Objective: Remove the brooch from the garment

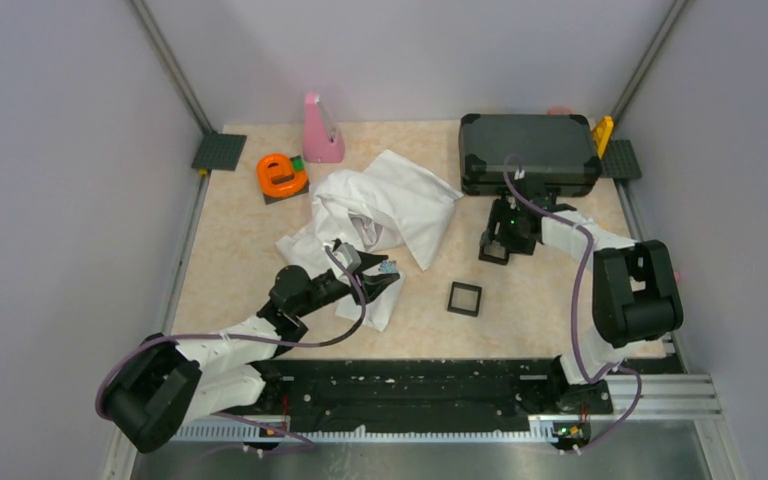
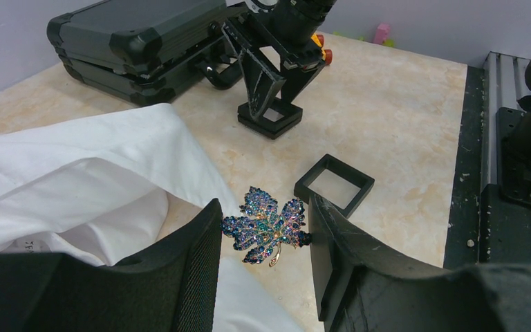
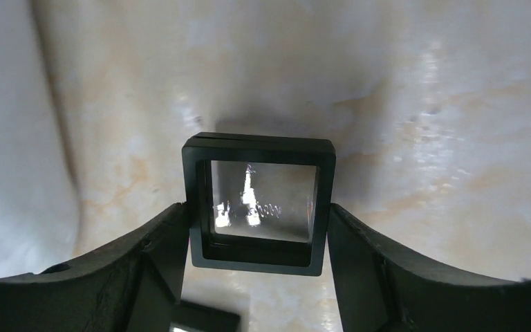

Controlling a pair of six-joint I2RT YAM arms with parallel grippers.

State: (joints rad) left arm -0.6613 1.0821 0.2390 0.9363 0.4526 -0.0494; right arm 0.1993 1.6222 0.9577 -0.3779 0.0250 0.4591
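Note:
The brooch [image 2: 268, 225] is a leaf of blue-green stones with a gold stem. My left gripper [image 2: 264, 228] is shut on it, one finger at each side, and holds it just off the garment's edge above the table. In the top view the brooch [image 1: 388, 267] shows at the left gripper's [image 1: 385, 274] tips. The garment [image 1: 390, 205] is a crumpled white cloth at table centre; it also shows in the left wrist view [image 2: 76, 166]. My right gripper [image 3: 259, 221] is shut on a small black square tray [image 3: 259, 149] on the table near the case [image 1: 500, 245].
A second black square tray [image 1: 464, 298] lies on the table between the arms, also just beyond the brooch [image 2: 334, 183]. A black hard case [image 1: 528, 152] stands at back right. An orange toy [image 1: 282, 175] and a pink object [image 1: 320, 130] are at back left.

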